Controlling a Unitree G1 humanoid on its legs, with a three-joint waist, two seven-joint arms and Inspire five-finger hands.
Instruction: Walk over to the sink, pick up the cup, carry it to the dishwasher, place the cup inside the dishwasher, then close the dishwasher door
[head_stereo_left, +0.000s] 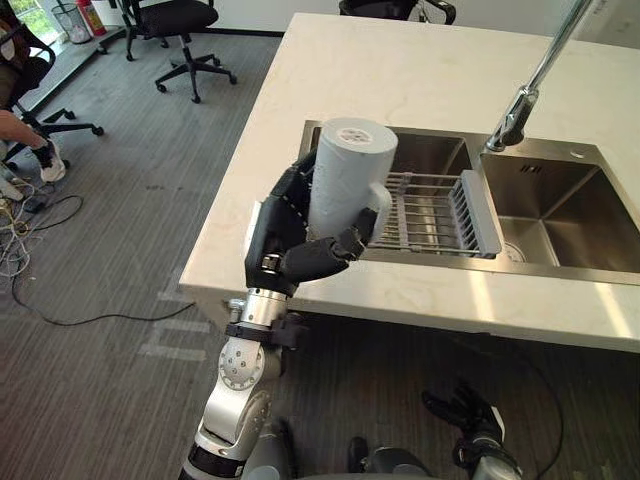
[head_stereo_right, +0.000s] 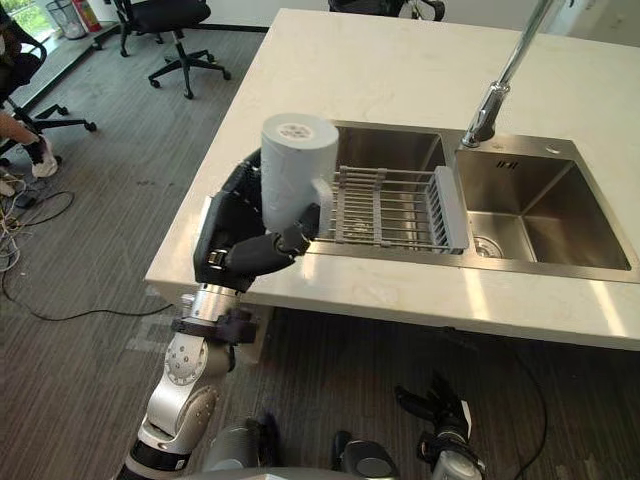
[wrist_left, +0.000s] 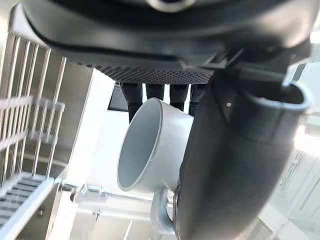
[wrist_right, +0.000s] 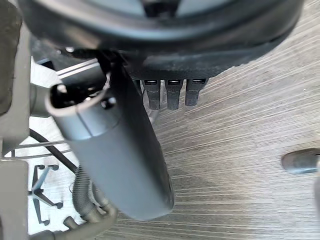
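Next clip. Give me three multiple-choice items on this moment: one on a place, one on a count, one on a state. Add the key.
1. Where is the wire rack?
A. on the floor
B. across the left basin of the sink
C. across the right basin

2. How many basins does the sink have?
A. one
B. two
C. three

3. How is the cup held?
A. in the left hand, mouth down
B. in the right hand, upright
C. by neither hand, standing in a basin

Key:
1 B: the rack spans the basin on the robot's left, beside the divider.
2 B: two steel bowls lie side by side under the tap.
3 A: the left hand's fingers and thumb wrap the cup. Its closed base faces up in the head views and its open mouth faces the wrist camera. The right hand hangs low and empty.
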